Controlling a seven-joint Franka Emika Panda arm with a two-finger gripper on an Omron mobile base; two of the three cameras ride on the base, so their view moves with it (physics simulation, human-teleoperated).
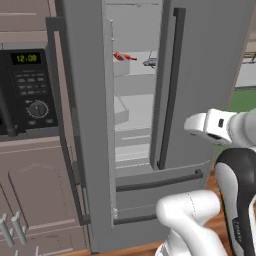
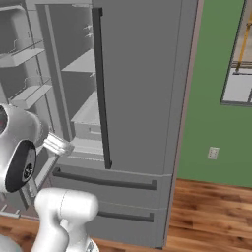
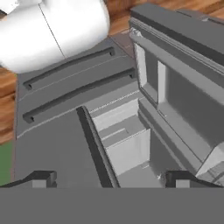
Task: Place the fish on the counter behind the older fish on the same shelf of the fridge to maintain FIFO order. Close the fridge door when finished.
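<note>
Hand (image 3: 111, 179) released and empty, dark fingertips (image 3: 43, 178) spread wide, nothing between them. Aimed down at the lower front of the fridge (image 2: 142, 74), with the drawer handles (image 3: 70, 65) further along its line of sight.

Small red-orange fish (image 1: 125, 57) lying on a pale shelf (image 1: 140, 70) inside the fridge, well above and beyond the hand. Dark grey older fish (image 1: 150, 62) on the same shelf, near the red one and apart from it. Hard to tell from this angle which of the two sits deeper.

Open door (image 1: 82, 125) swung out, its inner bins to one side of the hand in the hand view (image 3: 183, 87). Closed door (image 1: 210, 60) with its long dark bar handle (image 3: 96, 144) running up between the fingertips.

Judged step: placing looks done, closing the open door left to do.

To do it well:
- Keep the hand slack; no grasp needed, a flat push serves.
- Bring the hand round to the outer face of the open door, near its free edge, far from the hinge.
- Push in a smooth arc, following the swing.
- Keep arm and fingers clear of the door bins and the closing gap.
- Press until seated flush beside the closed door.
</note>
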